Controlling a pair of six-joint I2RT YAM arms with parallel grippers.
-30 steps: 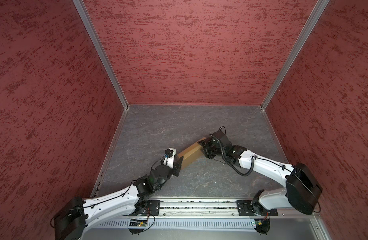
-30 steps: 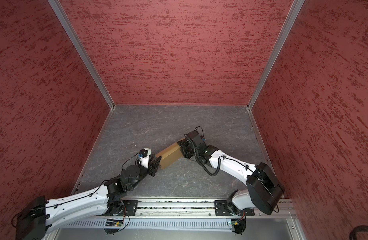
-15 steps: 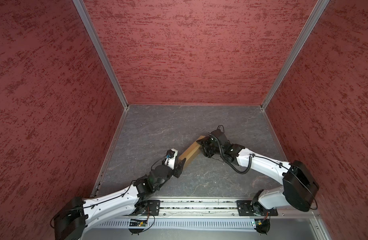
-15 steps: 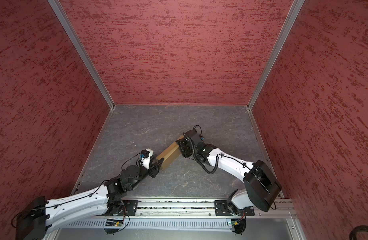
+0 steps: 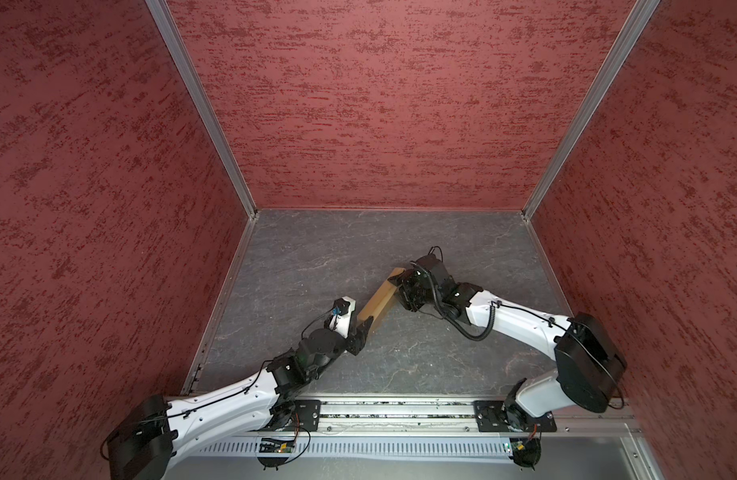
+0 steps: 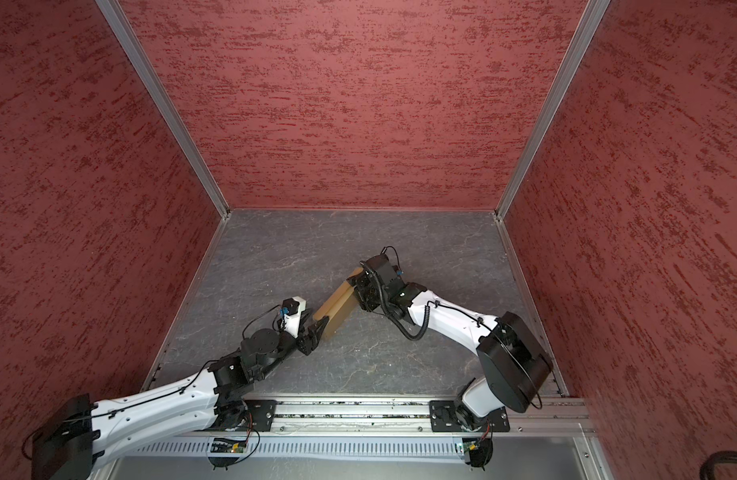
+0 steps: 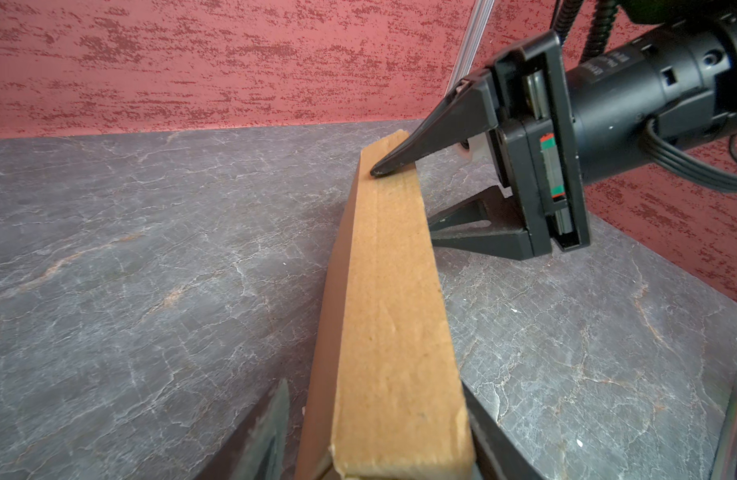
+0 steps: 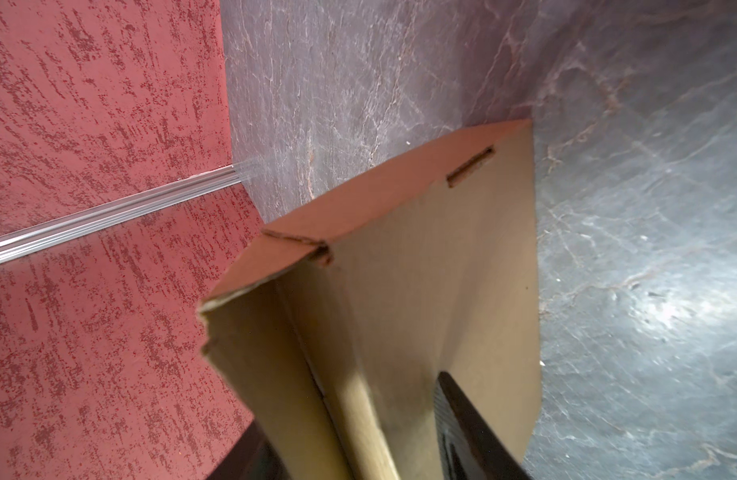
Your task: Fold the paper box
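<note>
Cardboard paper box [image 5: 377, 301] steeper than before, left fingers [image 7: 271, 428] now apart, right fingers [image 7: 437, 133] clamping it

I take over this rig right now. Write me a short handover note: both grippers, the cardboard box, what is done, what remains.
Left gripper: open, astride the near end of the paper box, gap on one side.
Right gripper: at the far end, one finger on the narrow top edge, the other beside the broad face; grip unclear.
The paper box: on edge at mid table.
Done: folded into a shallow box shape.
Remaining: likely check the lid, lay it flat.
</note>
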